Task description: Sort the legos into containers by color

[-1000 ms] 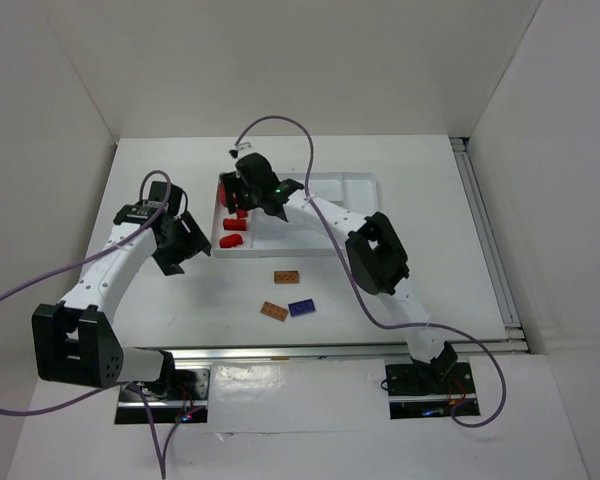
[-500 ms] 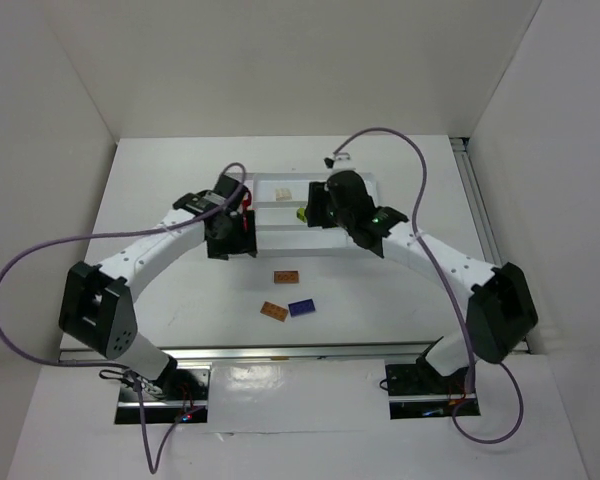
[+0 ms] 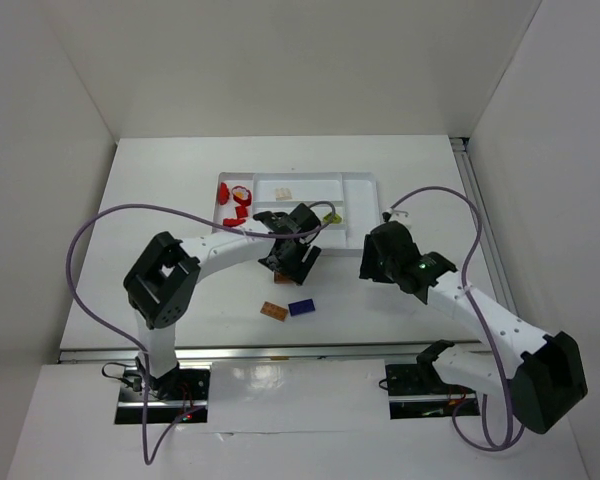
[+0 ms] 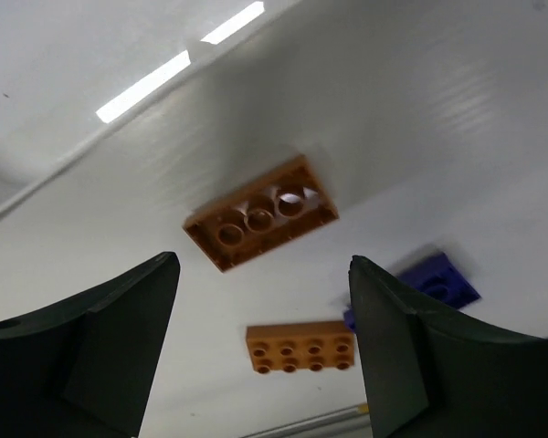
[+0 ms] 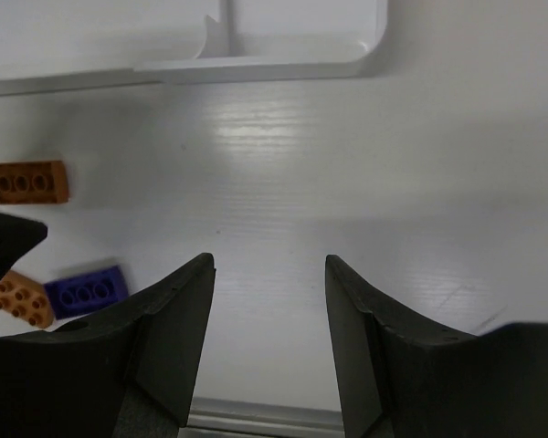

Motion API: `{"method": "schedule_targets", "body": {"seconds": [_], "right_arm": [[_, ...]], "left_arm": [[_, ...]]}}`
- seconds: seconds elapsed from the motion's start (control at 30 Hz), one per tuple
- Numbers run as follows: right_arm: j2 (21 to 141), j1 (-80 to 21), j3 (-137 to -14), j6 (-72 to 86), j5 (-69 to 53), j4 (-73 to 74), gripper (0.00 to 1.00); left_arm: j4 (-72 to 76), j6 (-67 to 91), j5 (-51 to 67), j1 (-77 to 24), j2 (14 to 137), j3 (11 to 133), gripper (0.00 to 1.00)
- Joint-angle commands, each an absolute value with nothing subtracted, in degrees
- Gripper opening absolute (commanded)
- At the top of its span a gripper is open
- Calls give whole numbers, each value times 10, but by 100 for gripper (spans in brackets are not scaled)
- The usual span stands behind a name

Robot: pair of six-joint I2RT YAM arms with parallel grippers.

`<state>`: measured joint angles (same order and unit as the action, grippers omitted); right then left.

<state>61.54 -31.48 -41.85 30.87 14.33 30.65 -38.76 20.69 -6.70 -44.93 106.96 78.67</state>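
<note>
The white tray (image 3: 355, 192) stands at the back middle. Several red legos (image 3: 238, 200) lie in its long, narrow left section. A cream lego (image 3: 282, 193) and a lime green one (image 3: 330, 215) lie in narrow slots. My left gripper (image 3: 290, 262) is open and empty just in front of the tray, hovering over a brown-orange lego (image 4: 260, 213) that lies hollow side up. A second brown-orange lego (image 3: 273, 311) and the blue-purple lego (image 3: 302, 307) lie nearer on the table. My right gripper (image 3: 375, 255) is open and empty, off the tray's front right corner (image 5: 361, 55).
In the right wrist view, the three loose legos lie at the left: brown-orange (image 5: 26, 182), blue-purple (image 5: 89, 290) and brown-orange (image 5: 18, 299). A metal rail (image 3: 300, 348) runs along the table's near edge. White walls enclose the table.
My left gripper has swung from the tray's left section to the right and nearer, over the brown-orange lego. My right gripper has drawn back from the tray to its front right.
</note>
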Motion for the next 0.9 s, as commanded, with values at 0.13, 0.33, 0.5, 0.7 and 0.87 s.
{"method": "schedule_targets", "body": {"seconds": [0.13,0.33,0.5,0.7,0.87], "right_arm": [[577,-323,-405,364,107,343,59],[594,-338,-405,364,113,343,62],[599,-338,-410,364,113,332,62],[605,-338,-410,359,113,326,62],[605,-338,-405,359,113,321,62]], "left_arm": [[-386,181,-139,-444,1099,816,86],[-374,162,-112,-444,1125,809,85],[-354,133,-64,-444,1125,791,83],[-349,120,-33,-444,1125,796,79],[-367,146,-50,-444,1111,786,75]]}}
